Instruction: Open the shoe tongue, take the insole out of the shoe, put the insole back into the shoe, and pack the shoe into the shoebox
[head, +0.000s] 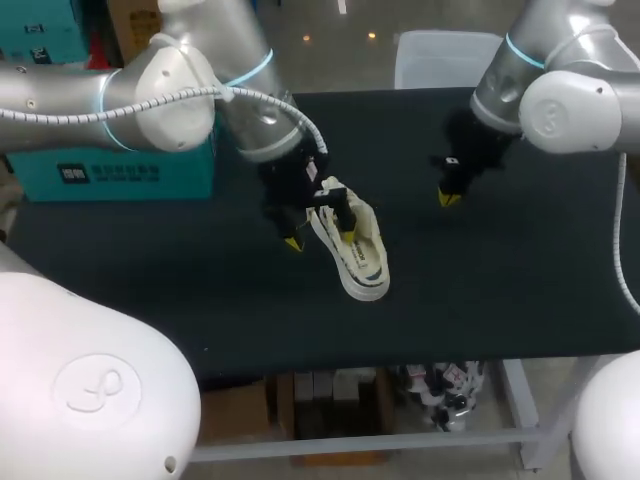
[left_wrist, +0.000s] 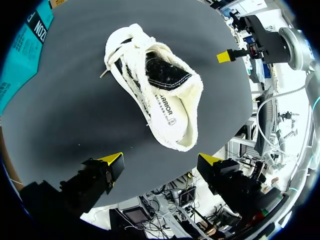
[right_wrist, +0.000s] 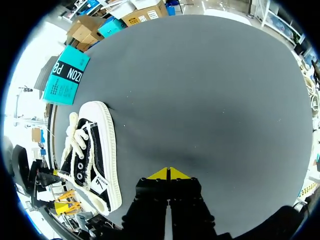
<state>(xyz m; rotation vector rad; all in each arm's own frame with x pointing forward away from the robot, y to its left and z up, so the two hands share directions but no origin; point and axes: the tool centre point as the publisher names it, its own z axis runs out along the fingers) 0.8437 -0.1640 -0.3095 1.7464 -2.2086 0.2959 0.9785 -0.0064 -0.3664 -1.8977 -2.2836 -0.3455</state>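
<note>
White shoe (left_wrist: 167, 112) ahead of left end effector (left_wrist: 161, 160), fingers apart, right end effector (right_wrist: 170, 173) pinched together

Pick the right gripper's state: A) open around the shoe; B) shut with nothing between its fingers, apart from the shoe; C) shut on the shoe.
B: the right gripper has its yellow tips pressed together with nothing between them, and the shoe lies off to one side of it.
</note>
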